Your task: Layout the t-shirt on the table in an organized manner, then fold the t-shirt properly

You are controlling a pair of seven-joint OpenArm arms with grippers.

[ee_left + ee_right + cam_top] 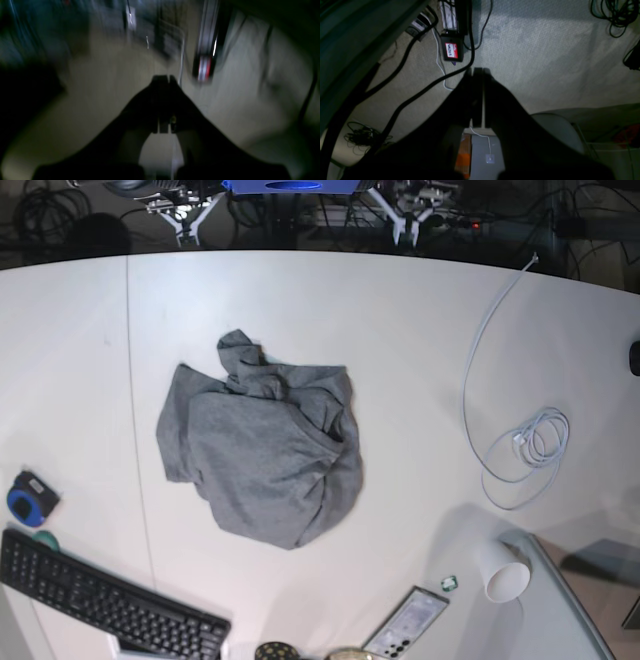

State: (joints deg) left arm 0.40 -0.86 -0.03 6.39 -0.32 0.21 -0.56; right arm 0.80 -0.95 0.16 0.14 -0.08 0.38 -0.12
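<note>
One soft, floppy t-shirt (265, 450) lies bunched on the table (400, 330); grab its edges. Both pincers, left gripper (164, 77) and right gripper (478, 70), are pressed together, empty.

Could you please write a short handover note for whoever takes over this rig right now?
Left gripper: shut, empty, off the table.
Right gripper: shut, empty, over the floor.
T-shirt: crumpled heap left of centre on the table, untouched by either gripper.
Nearby: white cable, keyboard, paper cup.
Done: nothing yet.
Left: spread the shirt flat, then fold it.
</note>
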